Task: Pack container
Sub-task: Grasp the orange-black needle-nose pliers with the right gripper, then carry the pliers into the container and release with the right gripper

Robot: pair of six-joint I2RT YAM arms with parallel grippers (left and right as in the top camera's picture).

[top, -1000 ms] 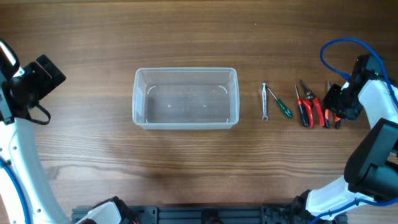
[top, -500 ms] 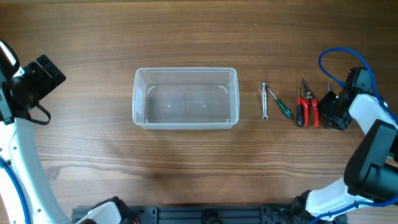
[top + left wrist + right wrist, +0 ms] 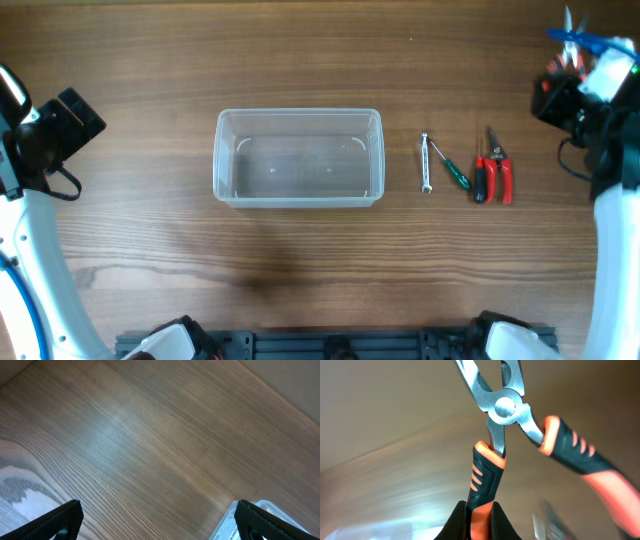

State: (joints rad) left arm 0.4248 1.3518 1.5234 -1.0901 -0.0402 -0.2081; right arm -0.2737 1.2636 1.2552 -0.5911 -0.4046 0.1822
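Observation:
The clear plastic container [image 3: 298, 157] sits empty at the table's middle; its corner shows in the left wrist view [image 3: 260, 520]. My right gripper [image 3: 479, 517] is shut on one handle of orange-and-black pliers [image 3: 502, 410], lifted high at the far right of the overhead view [image 3: 570, 85]. The pliers hang open, jaws pointing away. On the table right of the container lie a small wrench [image 3: 425, 162], a green-handled screwdriver [image 3: 450, 167] and red-handled cutters [image 3: 493, 168]. My left gripper [image 3: 155, 520] is open and empty, left of the container.
The left arm [image 3: 40, 140] stands at the table's left edge. A blue cable [image 3: 590, 42] loops by the right arm. Bare wood lies in front of and behind the container.
My right gripper closed on the orange-and-black pliers beside the red cutters and lifted them up and toward the back. The left arm has not moved.

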